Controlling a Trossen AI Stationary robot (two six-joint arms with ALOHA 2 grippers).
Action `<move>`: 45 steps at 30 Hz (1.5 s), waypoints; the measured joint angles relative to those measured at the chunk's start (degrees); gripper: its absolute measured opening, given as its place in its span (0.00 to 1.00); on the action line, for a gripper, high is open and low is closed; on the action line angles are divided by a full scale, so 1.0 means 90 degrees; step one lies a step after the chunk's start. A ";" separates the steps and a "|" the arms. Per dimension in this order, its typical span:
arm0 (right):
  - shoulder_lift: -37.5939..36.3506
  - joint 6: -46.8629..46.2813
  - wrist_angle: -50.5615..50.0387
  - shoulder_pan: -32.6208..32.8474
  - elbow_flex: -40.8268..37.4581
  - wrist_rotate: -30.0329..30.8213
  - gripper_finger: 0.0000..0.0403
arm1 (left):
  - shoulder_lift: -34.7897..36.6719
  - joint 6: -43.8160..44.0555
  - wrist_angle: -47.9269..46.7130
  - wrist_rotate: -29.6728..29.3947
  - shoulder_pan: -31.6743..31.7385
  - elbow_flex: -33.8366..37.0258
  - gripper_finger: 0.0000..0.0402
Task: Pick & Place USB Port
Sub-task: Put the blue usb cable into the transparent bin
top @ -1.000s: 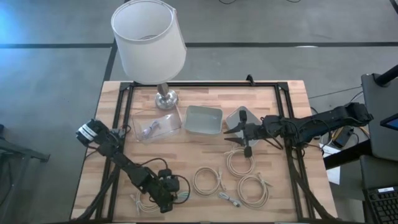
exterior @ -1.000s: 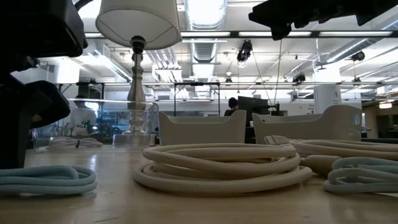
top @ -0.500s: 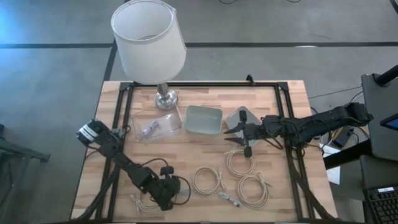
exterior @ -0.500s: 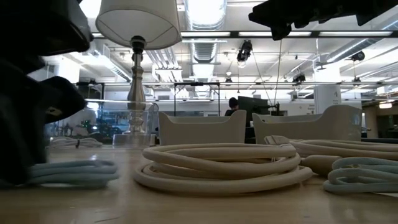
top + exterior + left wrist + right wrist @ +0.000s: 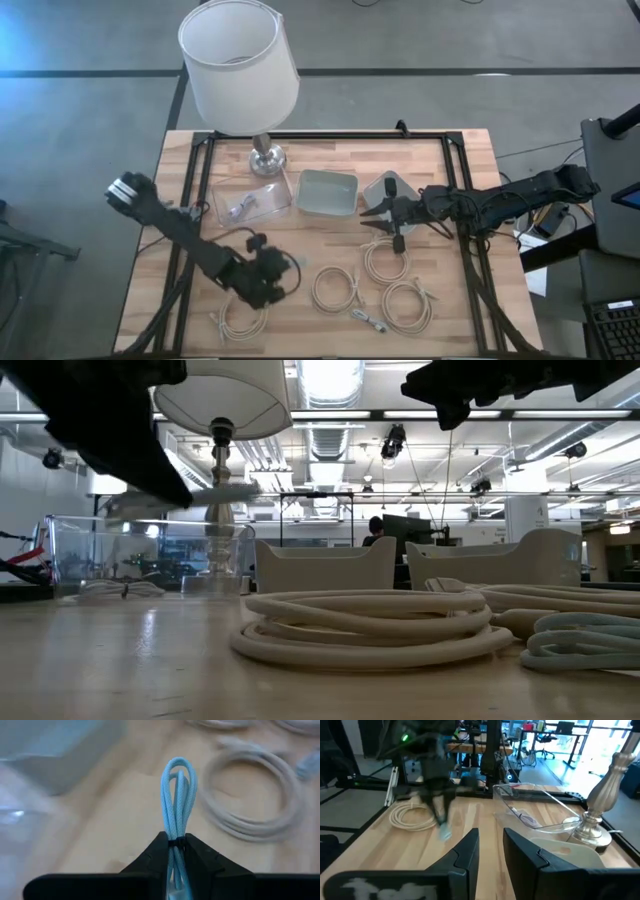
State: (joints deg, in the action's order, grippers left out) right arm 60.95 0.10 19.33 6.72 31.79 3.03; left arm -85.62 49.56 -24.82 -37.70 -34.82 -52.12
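Blue cable: a coiled light-blue USB cable [image 5: 178,795] is clamped between the fingers of the left gripper [image 5: 174,846], lifted clear of the wood; its loops run straight out past the fingertips, along the gripper's own line.
Left gripper: over the front-left part of the table [image 5: 330,235], closed tight on the bundle at its tie; in the high view it sits at [image 5: 268,277].
Key relation: from the held cable, the clear bin [image 5: 250,205] and the grey tray [image 5: 328,192] both lie toward the back of the table, the clear bin slightly to the left, the tray slightly to the right. Which one is the target I cannot tell; the left arm is the nearer to the clear bin.
In the way: little, by my judgement; a white cable coil [image 5: 243,322] lies just in front of the gripper, another coil [image 5: 335,290] just to its right, neither on the path back.
Further out: two more white coils [image 5: 385,262] [image 5: 407,306], a white box [image 5: 388,190] and a lamp base [image 5: 266,158] behind the bins.
Right gripper: hovers near the white box [image 5: 384,226], fingers apart and empty, waiting.
Risk: the loose loops could snag a bin rim on lowering.
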 joint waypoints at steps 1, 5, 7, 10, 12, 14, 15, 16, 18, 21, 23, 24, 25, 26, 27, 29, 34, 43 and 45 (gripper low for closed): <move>0.0000 -0.0002 -0.0019 0.0000 0.0000 0.0001 0.20 | 0.0196 0.0113 -0.0309 -0.0112 0.0070 0.0000 0.12; 0.0000 -0.0169 -0.0221 0.0000 -0.0002 0.0000 0.18 | 0.0943 0.0527 -0.1325 -0.0778 0.0326 0.0000 0.12; -0.0002 -0.0355 -0.0317 0.0000 -0.0005 0.0000 0.18 | 0.1243 0.0781 -0.1586 -0.0981 0.0481 0.0000 0.12; 0.0000 -0.0488 -0.0446 0.0002 -0.0015 0.0002 0.18 | 0.1560 0.0816 -0.1883 -0.1152 0.0795 0.0000 0.12; -0.0002 -0.0570 -0.0470 0.0002 -0.0024 0.0002 0.19 | 0.1705 0.0822 -0.2167 -0.1117 0.1099 0.0000 0.12; -0.0002 -0.0682 -0.0468 0.0002 -0.0038 0.0004 0.20 | 0.1768 0.0862 -0.2510 -0.1025 0.1456 0.0000 0.12; 0.0000 -0.0715 -0.0467 0.0005 -0.0039 0.0005 0.20 | 0.1777 0.0887 -0.2674 -0.0965 0.1648 0.0000 0.12; -0.0001 -0.0727 -0.0466 0.0005 -0.0039 0.0005 0.20 | 0.1782 0.0896 -0.2826 -0.0835 0.1852 0.0000 0.12; -0.0002 -0.0731 -0.0466 0.0005 -0.0044 0.0005 0.20 | 0.1761 0.0904 -0.2981 -0.0542 0.2259 0.0004 0.13; -0.0002 -0.0731 -0.0466 0.0005 -0.0046 0.0005 0.20 | 0.1716 0.0844 -0.3022 0.0011 0.2782 0.0152 0.13; -0.0001 -0.0730 -0.0463 0.0005 -0.0049 0.0005 0.19 | 0.1687 0.0838 -0.3006 0.0376 0.3052 0.0301 0.13; -0.0001 -0.0721 -0.0464 0.0005 -0.0049 0.0005 0.18 | 0.1669 0.0842 -0.3011 0.0520 0.3166 0.0382 0.13; -0.0001 -0.0695 -0.0464 0.0005 -0.0049 0.0006 0.18 | 0.1647 0.0859 -0.3014 0.0637 0.3268 0.0462 0.13; -0.0002 -0.0673 -0.0463 0.0005 -0.0049 0.0007 0.17 | 0.1616 0.0888 -0.2990 0.0690 0.3346 0.0541 0.13; -0.0001 -0.0651 -0.0463 0.0005 -0.0049 0.0007 0.17 | 0.1587 0.0896 -0.2928 0.0708 0.3412 0.0628 0.13; 0.0000 -0.0646 -0.0463 0.0005 -0.0051 0.0007 0.17 | 0.1543 0.0900 -0.2740 0.0729 0.3502 0.0793 0.13; -0.0002 -0.0663 -0.0463 0.0005 -0.0051 0.0007 0.19 | 0.1449 0.0674 -0.2056 0.0741 0.3618 0.1103 0.13; -0.0001 -0.0680 -0.0463 0.0005 -0.0053 0.0007 0.18 | 0.1435 0.0623 -0.1693 0.0740 0.3837 0.1285 0.19; -0.0001 -0.0680 -0.0463 0.0005 -0.0053 0.0007 0.18 | 0.1435 0.0543 -0.1695 0.0752 0.3872 0.1285 0.20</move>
State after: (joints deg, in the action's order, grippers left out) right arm 60.94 -6.02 15.16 6.76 31.31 3.09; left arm -72.71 54.45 -40.07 -30.94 0.03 -40.56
